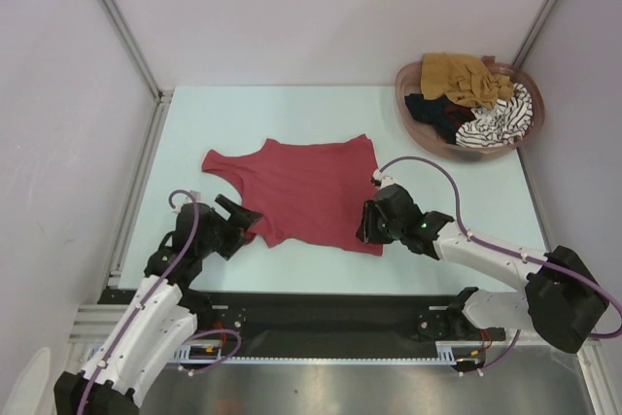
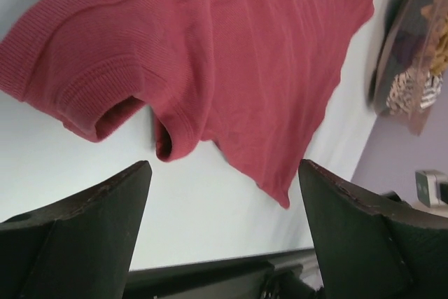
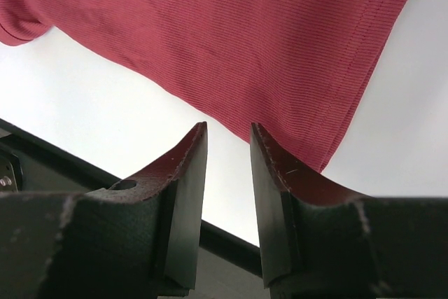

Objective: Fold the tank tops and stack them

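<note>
**Two grippers poised at the dark red tank top (image 1: 301, 187), neither gripping it**
The top lay spread flat on the table (image 1: 243, 114), probably so its near edge could be lifted and folded over. The left gripper (image 1: 243, 216) sat just beside its near strap, fingers spread wide and empty. The right gripper (image 1: 374, 221) hovered at its near hem corner, fingers narrowly parted with nothing between them. Well beyond its hem end, one basket (image 1: 402, 104) held three more awaiting their turn: one mustard top (image 1: 462, 75), one black top (image 1: 432, 109) and one striped top (image 1: 501, 119).
</note>
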You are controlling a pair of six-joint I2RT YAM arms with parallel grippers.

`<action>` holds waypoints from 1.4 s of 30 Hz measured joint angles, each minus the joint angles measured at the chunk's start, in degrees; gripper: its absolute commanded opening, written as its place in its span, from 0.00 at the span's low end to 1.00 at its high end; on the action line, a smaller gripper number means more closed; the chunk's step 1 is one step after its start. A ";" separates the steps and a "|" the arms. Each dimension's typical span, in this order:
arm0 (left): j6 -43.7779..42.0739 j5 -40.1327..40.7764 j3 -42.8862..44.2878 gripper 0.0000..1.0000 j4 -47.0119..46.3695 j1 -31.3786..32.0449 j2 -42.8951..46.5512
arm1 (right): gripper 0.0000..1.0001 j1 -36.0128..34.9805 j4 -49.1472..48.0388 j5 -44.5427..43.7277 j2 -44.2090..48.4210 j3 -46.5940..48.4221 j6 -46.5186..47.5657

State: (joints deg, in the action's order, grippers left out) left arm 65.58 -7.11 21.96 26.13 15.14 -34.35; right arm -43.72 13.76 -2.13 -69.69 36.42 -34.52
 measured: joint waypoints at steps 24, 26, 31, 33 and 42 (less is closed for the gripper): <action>7.02 26.51 -1.77 0.88 -7.28 7.78 -14.32 | 0.36 0.28 0.85 -2.49 -0.33 -0.22 -0.42; 7.06 28.89 -1.70 0.89 -7.06 7.80 -14.62 | 0.37 0.50 0.81 -3.21 -1.25 -0.83 -0.63; 7.65 32.13 -1.70 0.88 -8.92 7.85 -16.17 | 0.40 1.68 1.44 -5.51 -2.99 -2.62 -1.62; 7.61 32.92 -1.49 0.86 -9.09 7.85 -17.44 | 0.46 2.21 1.79 -6.05 -3.02 -3.17 -2.01; 5.35 41.27 0.59 0.58 -8.92 7.89 -18.71 | 0.38 2.78 2.10 -6.23 0.13 -7.17 -3.39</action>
State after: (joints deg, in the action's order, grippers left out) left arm 70.94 34.15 22.55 17.21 23.03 -53.06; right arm -40.95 15.86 -8.36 -69.56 29.26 -37.91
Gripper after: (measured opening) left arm 0.651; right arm 0.448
